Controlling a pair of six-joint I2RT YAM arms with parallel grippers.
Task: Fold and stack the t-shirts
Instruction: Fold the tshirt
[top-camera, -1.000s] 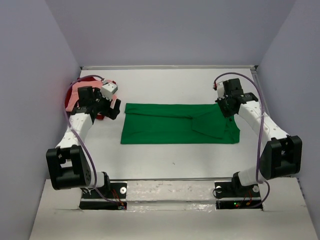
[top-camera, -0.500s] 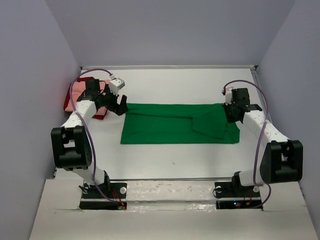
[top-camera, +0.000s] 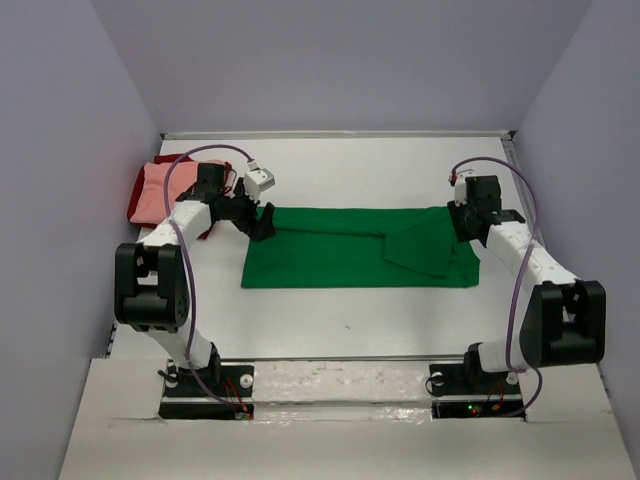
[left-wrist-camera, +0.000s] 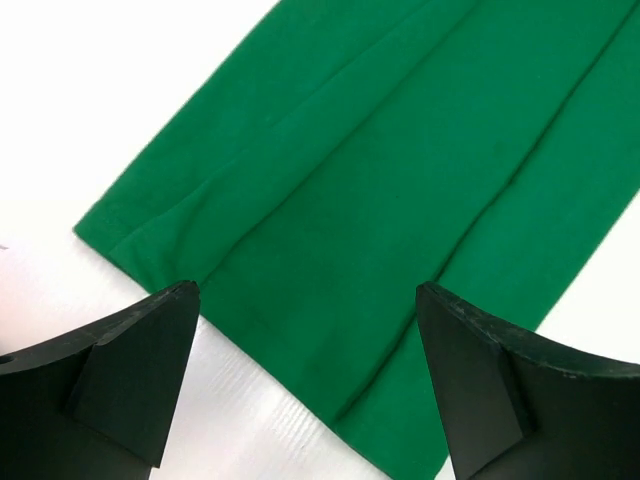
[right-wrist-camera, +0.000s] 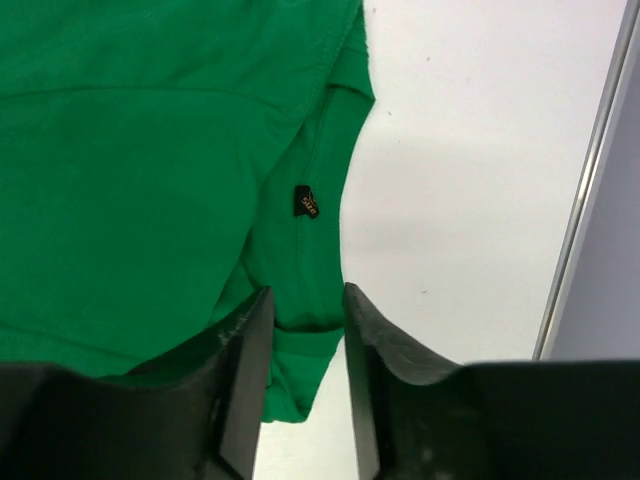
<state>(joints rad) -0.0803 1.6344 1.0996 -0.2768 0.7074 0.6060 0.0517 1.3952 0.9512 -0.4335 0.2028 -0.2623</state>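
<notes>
Green t-shirt (top-camera: 340, 258) lies folded into a long strip on the surface (top-camera: 330, 330), left hand (left-wrist-camera: 307, 300) spread wide above its left end holding nothing, right hand (right-wrist-camera: 307, 295) parted just a crack over its right edge.

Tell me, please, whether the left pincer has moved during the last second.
Yes. Seen from above, the left pincer has travelled right, from over the salmon pink cloth shirt to the left end of the bright green cloth t-shirt.
</notes>
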